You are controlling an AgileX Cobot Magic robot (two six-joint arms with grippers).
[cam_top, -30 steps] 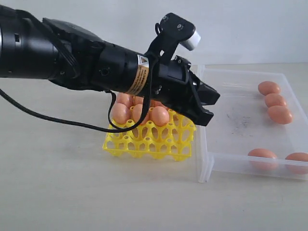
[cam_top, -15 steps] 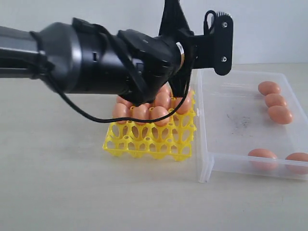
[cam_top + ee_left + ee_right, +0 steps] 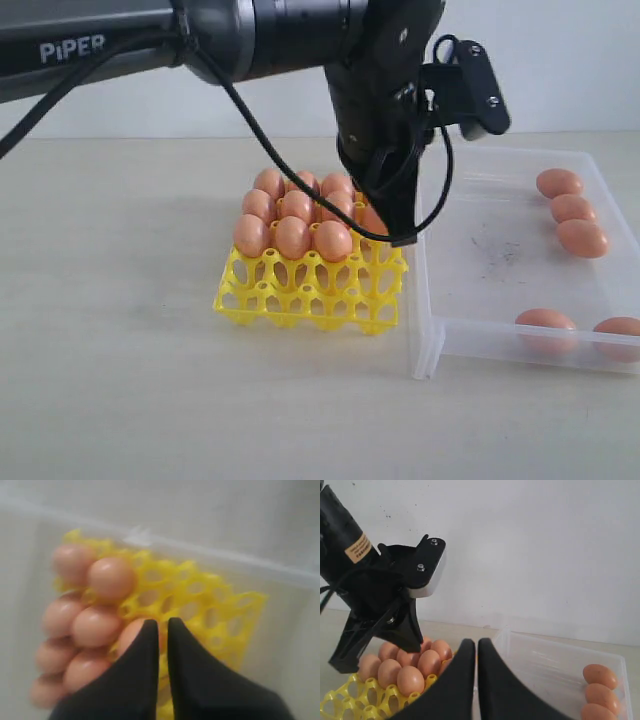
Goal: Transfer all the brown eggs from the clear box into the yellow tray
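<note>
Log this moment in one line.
left gripper: shut, over tray | right gripper: shut, empty | eggs in box: five visible

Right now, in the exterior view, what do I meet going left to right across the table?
The yellow tray with eggs in its back rows → the clear box, left wall first → dark smudges on its floor → five loose eggs at its right end.
</note>
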